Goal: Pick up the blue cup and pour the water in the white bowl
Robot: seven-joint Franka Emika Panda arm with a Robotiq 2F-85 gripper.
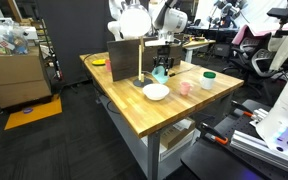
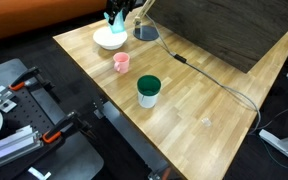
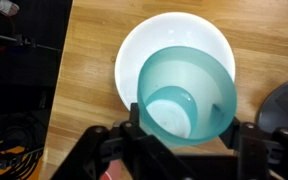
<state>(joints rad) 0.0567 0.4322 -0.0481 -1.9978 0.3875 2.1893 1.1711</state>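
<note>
Entry: my hand (image 3: 189,128) is clenched on the blue cup (image 3: 184,95), one of the fingers (image 3: 134,125) pressed to each side of its wall in the wrist view. The cup is off the table (image 3: 94,60) and held over the white bowl (image 3: 144,40); in the wrist view it covers the near right part of the bowl, and the rest of the rim shows beyond it. The cup's mouth faces the wrist camera, so I see down to its pale bottom. I cannot tell whether water is inside, nor whether any lies in the bowl. In an exterior view the blue cup (image 1: 160,71) hangs just behind and above the white bowl (image 1: 156,92), in front of an upright brown board (image 1: 125,58). The bowl rests on the wooden table (image 1: 134,110). Along the table from it stands a pink cup (image 1: 185,88), then a white cup with green top (image 1: 208,80), each apart from the bowl and from one another. In an exterior view a grey disc (image 2: 146,33) lies flat on the table just beside the white bowl (image 2: 109,39).
</note>
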